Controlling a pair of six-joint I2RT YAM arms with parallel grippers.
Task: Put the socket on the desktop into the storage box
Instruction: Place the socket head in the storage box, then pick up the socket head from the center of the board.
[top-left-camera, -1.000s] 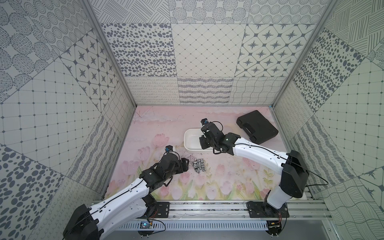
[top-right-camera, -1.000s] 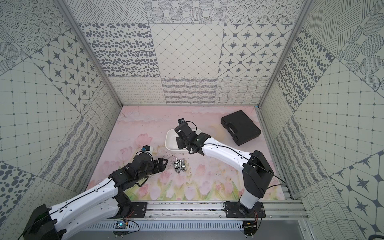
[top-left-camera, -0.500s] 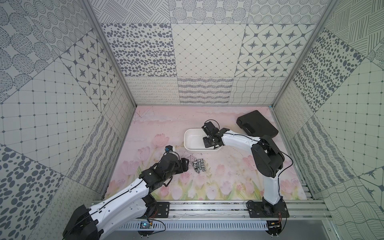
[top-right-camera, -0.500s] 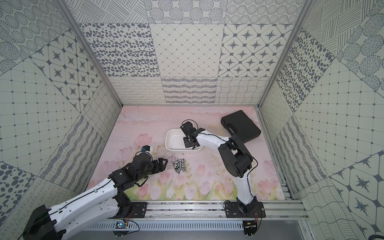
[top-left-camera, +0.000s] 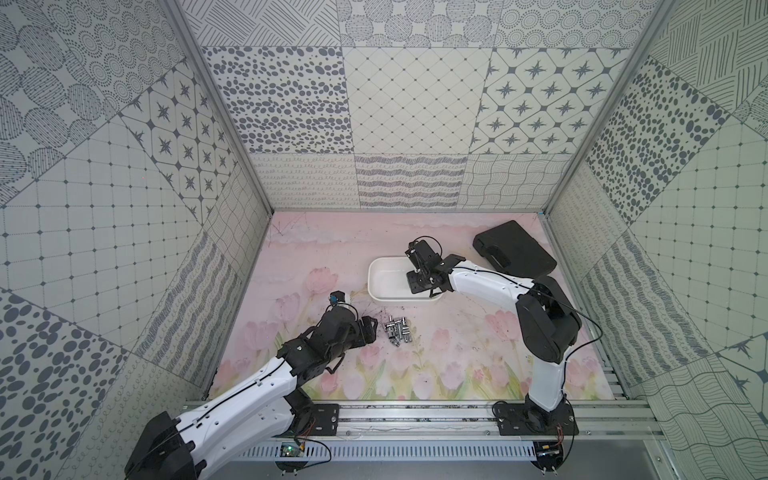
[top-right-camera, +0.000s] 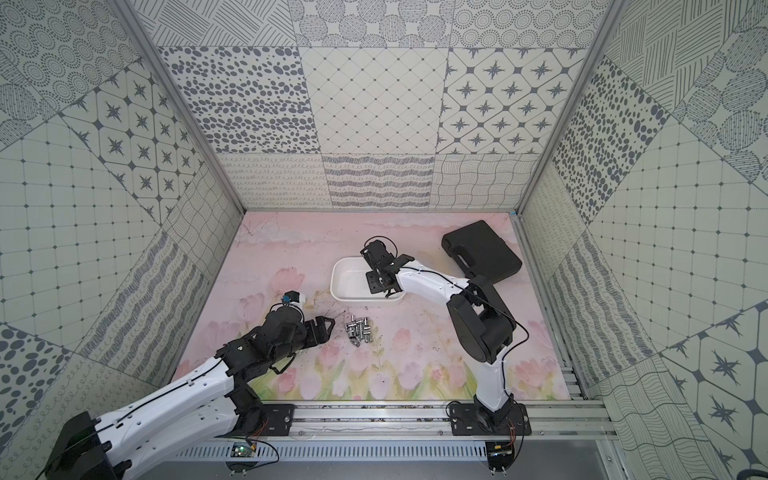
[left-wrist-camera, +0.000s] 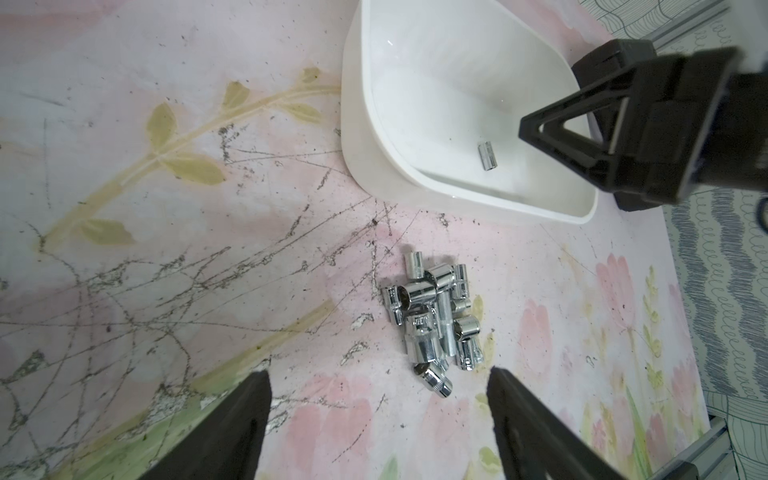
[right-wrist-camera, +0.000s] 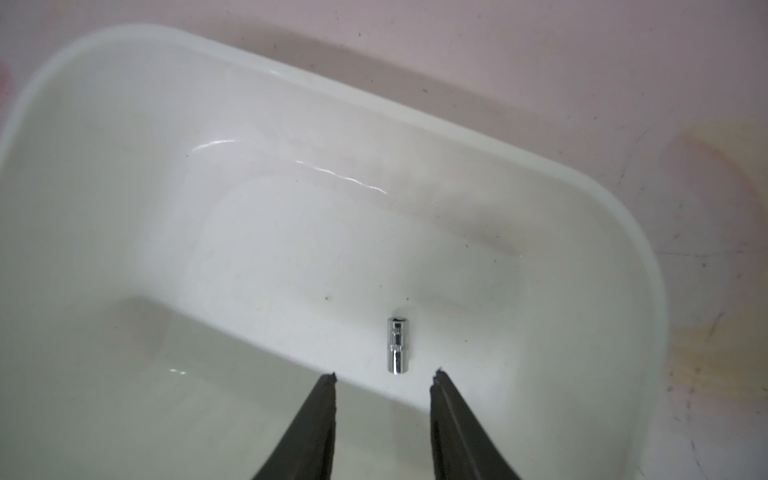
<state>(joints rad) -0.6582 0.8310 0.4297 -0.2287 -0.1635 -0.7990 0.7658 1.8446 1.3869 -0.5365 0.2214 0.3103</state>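
Several chrome sockets lie in a pile on the pink mat. My left gripper rests open just left of the pile, which sits a little ahead of its fingertips. The white storage box stands behind the pile. My right gripper hangs open over the box's right part, holding nothing. One small socket lies loose on the box floor just beyond its fingertips.
A flat black case lies at the back right corner, behind my right arm. Patterned walls close in the mat on three sides, and a metal rail runs along the front.
My right arm folded its elbow and carried the gripper over the box. The gripper then opened and let go of a socket, which now lies in the box. The left arm stayed still.
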